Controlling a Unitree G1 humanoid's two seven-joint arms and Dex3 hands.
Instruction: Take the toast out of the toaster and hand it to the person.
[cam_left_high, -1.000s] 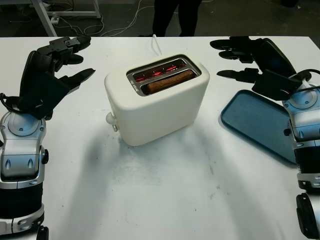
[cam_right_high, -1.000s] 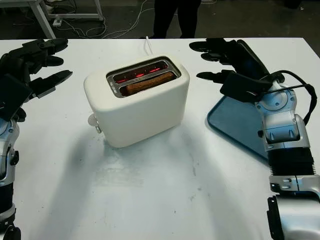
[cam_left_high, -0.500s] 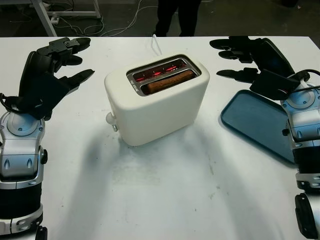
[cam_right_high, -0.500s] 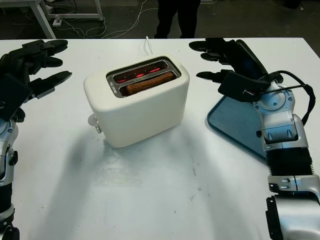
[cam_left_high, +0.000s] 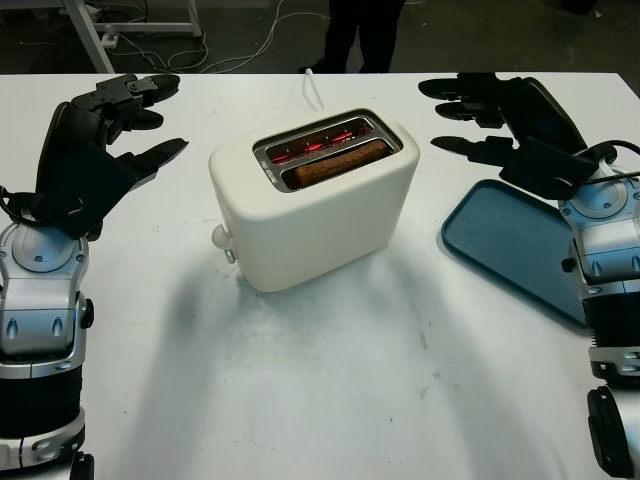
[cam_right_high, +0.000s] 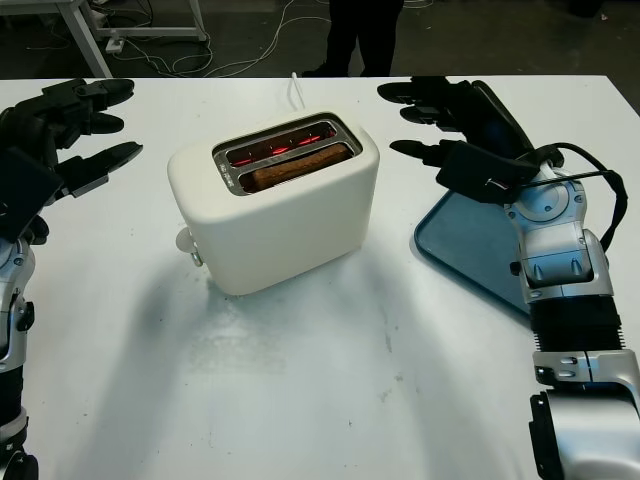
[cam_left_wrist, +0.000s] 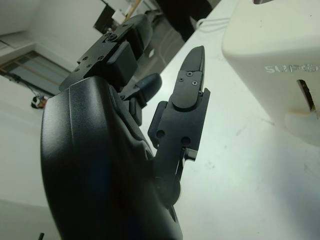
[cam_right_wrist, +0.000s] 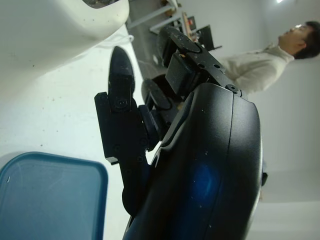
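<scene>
Brown toast (cam_left_high: 338, 161) sat low in the toaster (cam_left_high: 312, 200), so we held our left hand (cam_left_high: 95, 150) and right hand (cam_left_high: 510, 120) open, empty, flanking it.

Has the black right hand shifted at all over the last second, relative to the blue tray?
No. The right hand sits where it did a second ago, judged against the blue tray. It is open, beside the cream toaster.

White table (cam_left_high: 330, 380) with a cream toaster (cam_left_high: 320, 215) and blue tray (cam_left_high: 515, 245) on it.
</scene>
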